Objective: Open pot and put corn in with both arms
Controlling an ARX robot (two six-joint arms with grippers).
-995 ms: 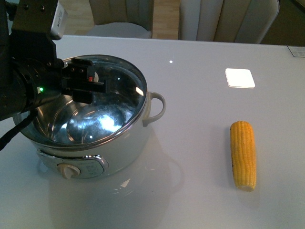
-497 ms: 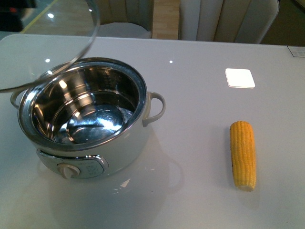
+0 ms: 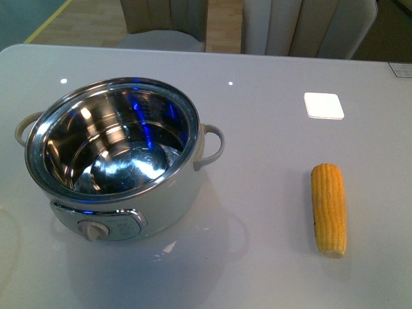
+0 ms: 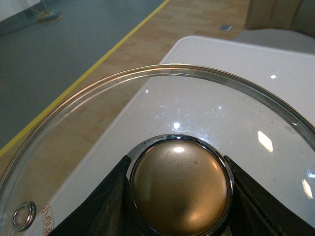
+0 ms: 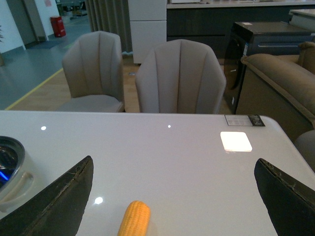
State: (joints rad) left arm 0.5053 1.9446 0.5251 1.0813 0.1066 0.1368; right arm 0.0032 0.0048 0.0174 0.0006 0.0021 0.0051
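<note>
While the pot (image 3: 119, 154) stands uncovered at the left of the white table (image 3: 257, 129), the corn (image 3: 329, 209) lies flat well apart to its right. The left gripper (image 4: 179, 194) is clamped on the bronze knob (image 4: 179, 179) of the glass lid (image 4: 147, 98), above the table's corner; the right gripper (image 5: 173, 167) hangs over the table, jaws spread wide.

We see the left gripper (image 4: 180, 196) clamped on the round bronze knob (image 4: 179, 182) of a glass lid (image 4: 197, 103), one black finger (image 4: 106, 201) on each side. A small steel vent ring (image 4: 23, 216) sits near the lid's rim. Through the glass show the white table (image 4: 221, 54) and wooden floor (image 4: 162, 24); a yellow line (image 4: 98, 64) runs outside the rim
</note>
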